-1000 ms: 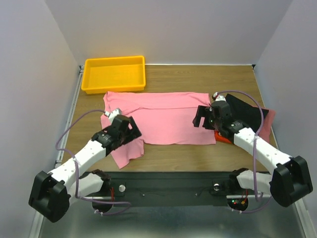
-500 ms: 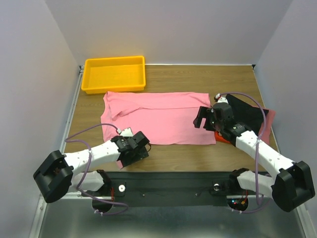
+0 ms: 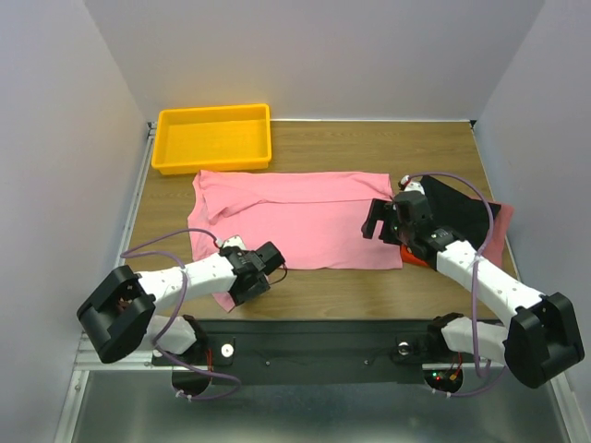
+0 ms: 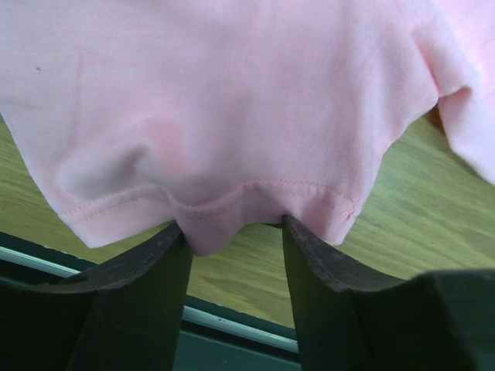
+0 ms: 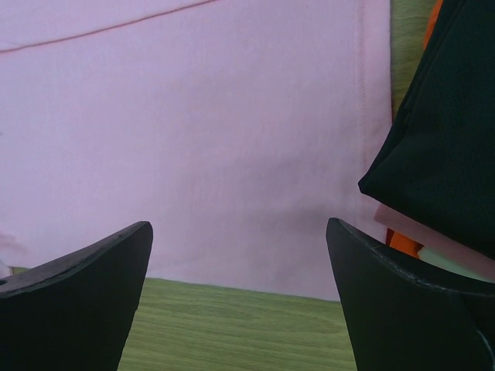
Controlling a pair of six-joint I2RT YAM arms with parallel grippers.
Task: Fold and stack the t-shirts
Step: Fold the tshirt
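Pink shirt (image 3: pixel 305 217) lies spread flat mid-tabletop (image 3: pixel 369 148). Left end effector (image 4: pixel 232 232) straddles its puckered near hem, fingers touching cloth; whether clamped, cannot tell. Right end effector (image 5: pixel 240 232) gapes wide over the shirt's right edge, beside black shirt (image 3: pixel 457 212).

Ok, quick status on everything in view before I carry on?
Large pink cloth shirt: spread flat on the wooden table, near-left corner hem bunched.
Left gripper: half open, that hem between its fingers.
Right gripper: wide open, empty, over the shirt's right edge.
Folded black cloth shirt: top of the right-hand stack.
Orange-red folded shirt: under the black one, corner showing.
Yellow plastic tray: empty.
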